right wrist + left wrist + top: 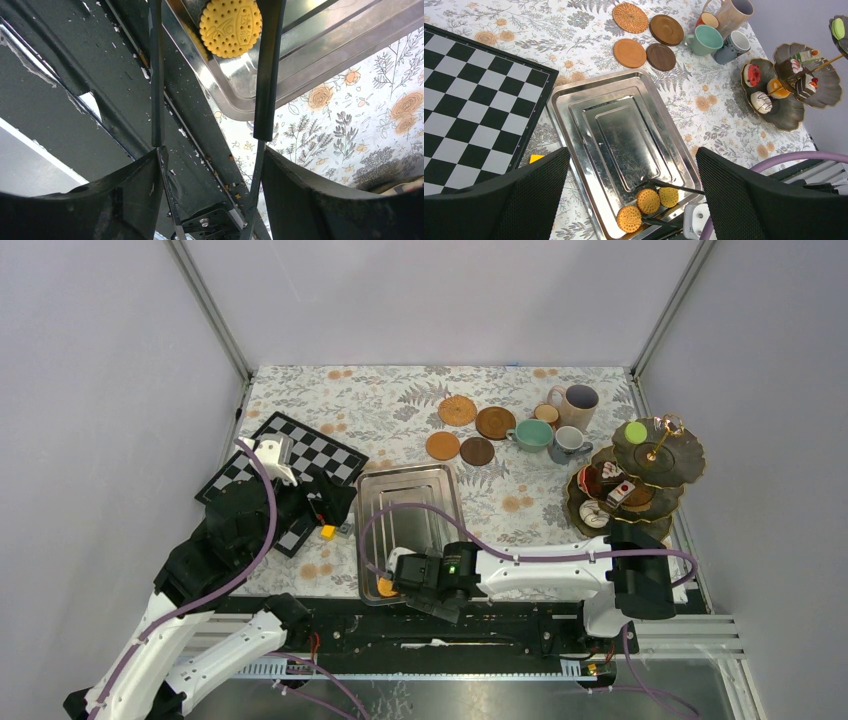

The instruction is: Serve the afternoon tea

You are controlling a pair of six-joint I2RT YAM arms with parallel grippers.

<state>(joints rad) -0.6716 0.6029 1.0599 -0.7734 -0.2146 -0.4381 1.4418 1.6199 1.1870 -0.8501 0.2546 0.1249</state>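
Where the tray comes closest to the arms, three orange biscuits lie clustered in its near corner, close against one another and tucked beside the raised rim. The right gripper hangs over that corner with its thin fingers spread apart. In the right wrist view one biscuit lies between them, its edge at one finger and a clear gap to the other, so nothing is grasped. The rim curves just beside this biscuit, and past it runs the dark rail at the near edge of the bench. The right arm lies stretched along that edge from its base on the right. The left gripper hovers above the chessboard's edge, next to the tray, released wide and holding nothing. A small yellow block lies just beside the board's edge. Beyond the tray four round coasters lie close together, and just right of them four mugs stand upright in a tight group. The three-tier stand stands at the right edge, well apart from the biscuits, with pastries on its lower plates and a green piece on top. Floral cloth covers the bench between tray and stand.
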